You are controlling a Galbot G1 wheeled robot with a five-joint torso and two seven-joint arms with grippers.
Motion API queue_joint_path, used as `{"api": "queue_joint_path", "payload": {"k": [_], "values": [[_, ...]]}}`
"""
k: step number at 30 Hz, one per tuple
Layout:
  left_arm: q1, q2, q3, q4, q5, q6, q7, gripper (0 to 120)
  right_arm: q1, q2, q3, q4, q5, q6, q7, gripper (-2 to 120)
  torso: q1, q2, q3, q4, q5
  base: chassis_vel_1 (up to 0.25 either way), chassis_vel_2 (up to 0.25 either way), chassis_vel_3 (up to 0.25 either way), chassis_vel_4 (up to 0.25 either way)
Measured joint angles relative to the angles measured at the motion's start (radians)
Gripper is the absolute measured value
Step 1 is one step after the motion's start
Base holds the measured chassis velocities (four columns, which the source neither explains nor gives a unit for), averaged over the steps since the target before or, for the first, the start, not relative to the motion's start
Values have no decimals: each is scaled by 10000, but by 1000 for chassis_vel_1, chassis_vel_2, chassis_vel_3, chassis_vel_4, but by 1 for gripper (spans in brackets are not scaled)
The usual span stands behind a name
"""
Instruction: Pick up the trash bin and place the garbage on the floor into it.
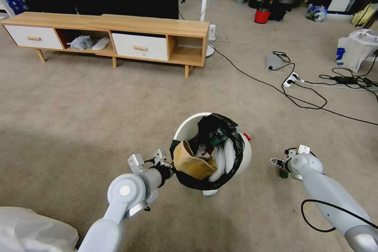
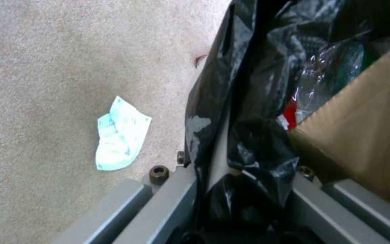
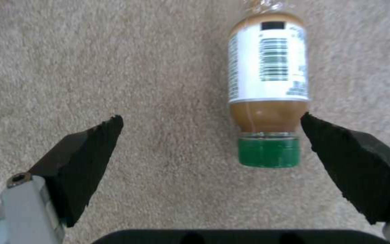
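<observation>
Greyish-beige carpet, the floor [image 1: 98, 98], runs back to a low wooden sideboard [image 1: 118, 33] and loose cables [image 1: 299, 94]. From the head view, the left gripper [image 1: 167, 163] holds the trash bin [image 1: 246, 157] by its near rim, tilted, with a brown paper carton [image 1: 193, 161] and other litter already inside. The right gripper [image 1: 280, 165] hangs low over the carpet to the bin's right.

At the left wrist, the fingers [image 2: 168, 200] are clamped over the rim and the black bag [image 2: 244, 101]; a crumpled pale tissue [image 2: 120, 137] lies on the carpet beside the bin.

At the right wrist, the jaws stand wide apart, the bottle [image 3: 267, 78] lying nearer one pad [image 3: 339, 149]. It looks light, rigid, smooth and prone to roll; the labelled body likely offers the surest hold.
</observation>
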Motion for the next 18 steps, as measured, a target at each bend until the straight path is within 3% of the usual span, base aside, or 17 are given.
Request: {"api": "queue_joint_path", "payload": {"k": [5,18], "values": [[8,51,-18,46,-22,-1,13,0,383,275,-131,-1060,-546,175,-552,100,0,0,0,0,0,0,0,0,0],[-3,32,53,145,-3,-1,83,0,519,280,38,-1656,-796,374,-960,100,0,0,0,0,0,0,0,0,0]]}}
